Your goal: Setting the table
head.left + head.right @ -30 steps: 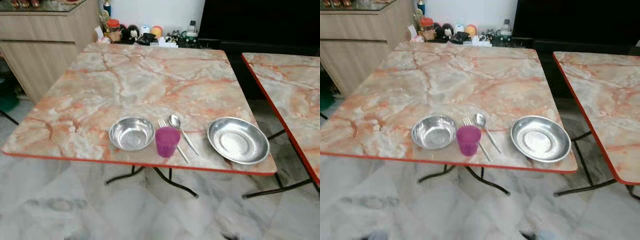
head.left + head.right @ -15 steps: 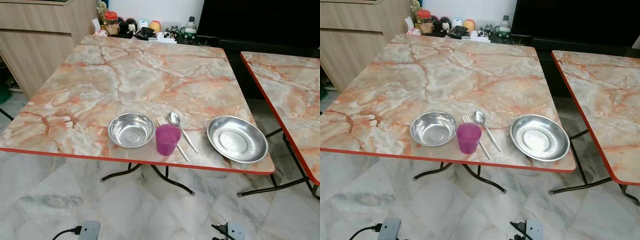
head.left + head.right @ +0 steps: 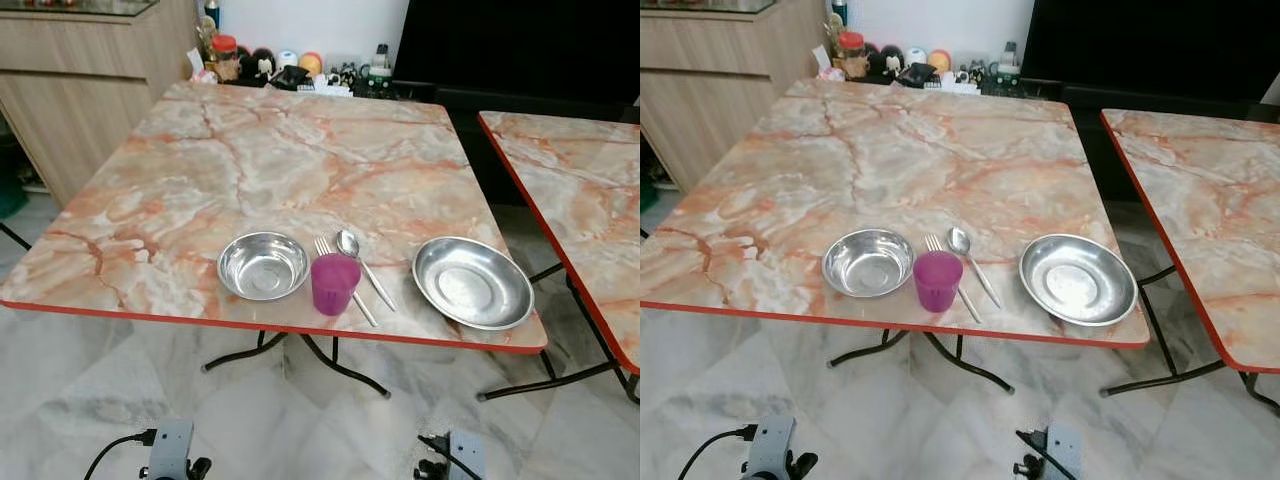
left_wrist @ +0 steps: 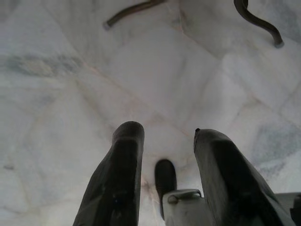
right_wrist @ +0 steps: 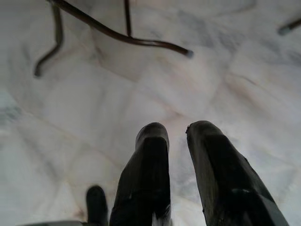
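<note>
Below, left gripper [image 4: 162, 136] and right gripper [image 5: 178, 132] low over floor [image 4: 70, 70], slightly parted, empty

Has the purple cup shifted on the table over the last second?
No. The purple cup stands in the same spot: right of the steel bowl, in front of the middle of the fork. Only the camera and both grippers moved.
</note>
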